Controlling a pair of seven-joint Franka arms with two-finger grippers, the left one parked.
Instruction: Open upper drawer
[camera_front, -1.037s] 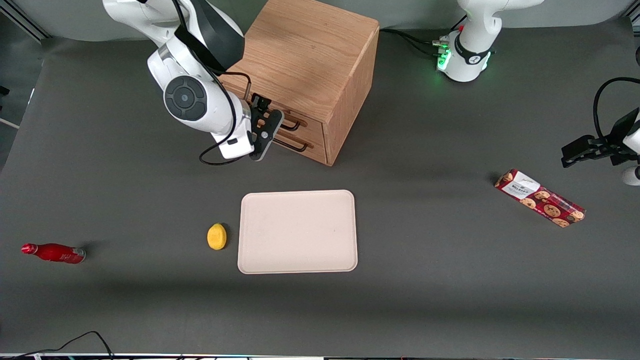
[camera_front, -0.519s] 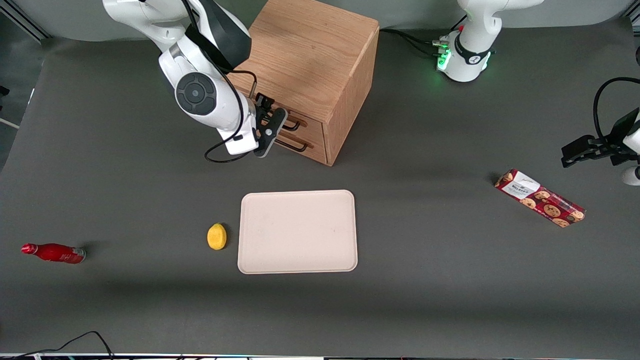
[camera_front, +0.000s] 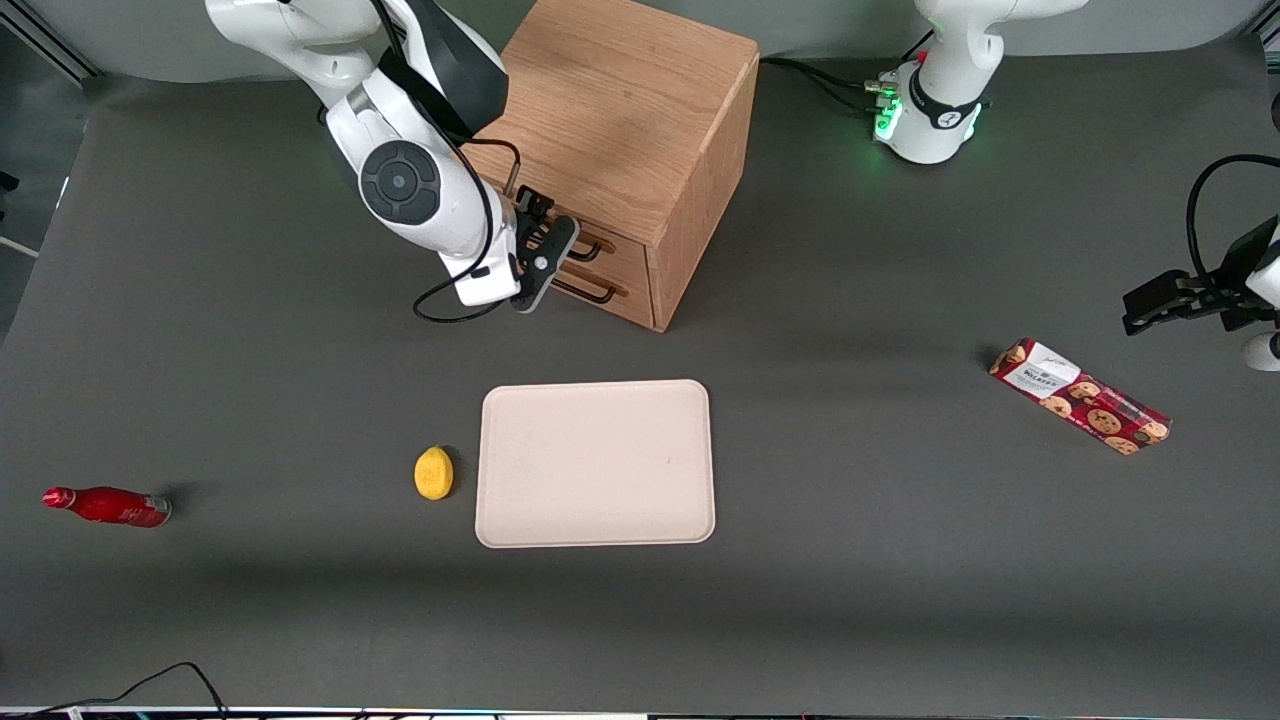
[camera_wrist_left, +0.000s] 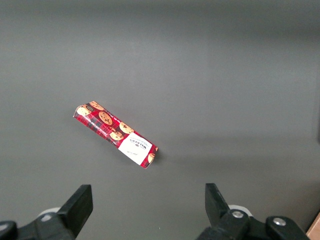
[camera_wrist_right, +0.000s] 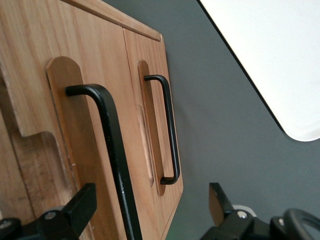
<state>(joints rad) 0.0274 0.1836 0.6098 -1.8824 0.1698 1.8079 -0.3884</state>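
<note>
- Nearest the front camera, a pale tray (camera_front: 596, 463) lies flat on the dark bench (camera_front: 900, 560), with a small yellow fruit (camera_front: 434, 472) just beside it.
- A red bottle (camera_front: 106, 505) lies toward the working arm's end; a cookie packet (camera_front: 1078, 395) lies toward the parked arm's end.
- Farther from the camera stands an oak cabinet (camera_front: 620, 130) with two drawers.
- The upper drawer (camera_wrist_right: 65, 150) looks shut, flush with the lower drawer (camera_wrist_right: 150, 75).
- The gripper (camera_front: 541, 268) sits right at the drawer fronts, fingers (camera_wrist_right: 80, 205) spread wide, one on each side of the upper handle (camera_wrist_right: 112, 150).
- Judged progress: approach done; closing on the handle and pulling remain.
</note>
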